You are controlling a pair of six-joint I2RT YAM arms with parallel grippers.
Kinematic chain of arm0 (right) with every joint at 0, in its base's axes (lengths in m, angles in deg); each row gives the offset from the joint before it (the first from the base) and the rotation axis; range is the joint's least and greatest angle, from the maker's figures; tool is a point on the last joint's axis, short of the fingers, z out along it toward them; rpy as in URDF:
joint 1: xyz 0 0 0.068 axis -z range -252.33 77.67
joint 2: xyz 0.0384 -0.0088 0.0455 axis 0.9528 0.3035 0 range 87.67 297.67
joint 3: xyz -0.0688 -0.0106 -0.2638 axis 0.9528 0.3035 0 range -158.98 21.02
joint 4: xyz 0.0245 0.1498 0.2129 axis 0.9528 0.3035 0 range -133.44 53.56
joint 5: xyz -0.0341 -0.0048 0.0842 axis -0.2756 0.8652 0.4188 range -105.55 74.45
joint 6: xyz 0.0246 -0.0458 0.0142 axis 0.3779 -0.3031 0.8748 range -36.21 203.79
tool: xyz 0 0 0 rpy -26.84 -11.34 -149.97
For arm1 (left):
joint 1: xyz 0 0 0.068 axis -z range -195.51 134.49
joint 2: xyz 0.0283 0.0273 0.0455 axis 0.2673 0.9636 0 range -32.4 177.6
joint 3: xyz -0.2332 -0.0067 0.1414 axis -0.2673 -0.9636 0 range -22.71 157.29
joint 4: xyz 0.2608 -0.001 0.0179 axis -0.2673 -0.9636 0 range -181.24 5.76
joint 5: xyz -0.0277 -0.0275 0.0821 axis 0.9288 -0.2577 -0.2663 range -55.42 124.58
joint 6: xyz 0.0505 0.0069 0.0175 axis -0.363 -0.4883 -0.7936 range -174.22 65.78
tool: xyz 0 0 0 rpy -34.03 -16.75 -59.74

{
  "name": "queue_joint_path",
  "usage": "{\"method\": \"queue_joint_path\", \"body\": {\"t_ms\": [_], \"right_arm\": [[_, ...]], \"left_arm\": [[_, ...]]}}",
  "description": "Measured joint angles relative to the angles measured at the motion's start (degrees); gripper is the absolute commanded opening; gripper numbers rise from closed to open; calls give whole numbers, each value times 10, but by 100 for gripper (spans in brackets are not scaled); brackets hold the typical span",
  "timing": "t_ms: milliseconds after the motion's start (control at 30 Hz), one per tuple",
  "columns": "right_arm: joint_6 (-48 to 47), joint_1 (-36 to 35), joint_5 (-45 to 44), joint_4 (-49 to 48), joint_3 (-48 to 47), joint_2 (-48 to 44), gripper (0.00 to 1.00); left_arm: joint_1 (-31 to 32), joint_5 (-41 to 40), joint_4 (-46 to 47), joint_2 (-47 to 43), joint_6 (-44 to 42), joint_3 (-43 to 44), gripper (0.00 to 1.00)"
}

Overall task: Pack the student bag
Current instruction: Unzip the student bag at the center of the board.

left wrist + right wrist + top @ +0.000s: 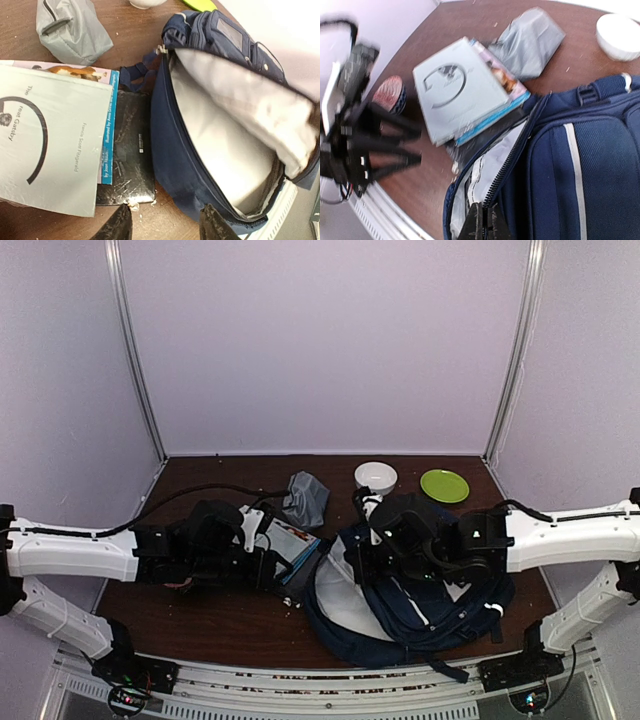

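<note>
The student bag [420,612], a navy backpack with white stripe trim, lies at the centre right of the table with its main compartment unzipped and the pale lining showing [225,125]. My right gripper [484,222] is shut on the bag's upper zipper edge [520,165] and holds the flap up. My left gripper [165,227] is open and empty, well above the table between the bag's lower rim [180,160] and a stack of books. The stack holds a grey book [50,140], a blue-spined book [107,145] and a black notebook [127,150].
A grey fabric pouch [308,498] lies behind the books. A white bowl [375,477] and a green plate [444,485] stand at the back right. The left arm [360,135] shows blurred at the left of the right wrist view. Purple walls enclose the table.
</note>
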Motion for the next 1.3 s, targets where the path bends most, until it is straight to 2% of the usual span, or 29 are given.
{"method": "queue_joint_path", "body": {"t_ms": [67,233,267,400,500,733,1033,1100,1233,1300], "right_arm": [[-5,12,-20,6,-24,12,9],[-25,33,-29,30,-63,37,48],[-31,36,-26,32,-63,37,52],[-43,34,5,39,-48,22,57],[-58,16,36,56,-33,10,56],[-82,-76,66,101,-25,40,51],[-75,-73,59,117,3,101,43],[-73,-73,57,116,3,112,34],[-71,-71,53,116,3,115,2],[-66,-71,45,117,3,115,0]], "left_arm": [[5,-5,3,4,9,-1,80],[7,-11,32,38,25,3,80],[7,-13,34,45,27,4,80],[7,-24,35,52,29,5,80],[7,-34,33,43,31,4,79],[7,-50,34,-11,46,-39,78],[17,-57,28,-16,55,-53,78],[19,-57,27,-16,55,-53,78],[20,-57,26,-16,55,-53,78],[20,-57,26,-13,55,-53,77]]}}
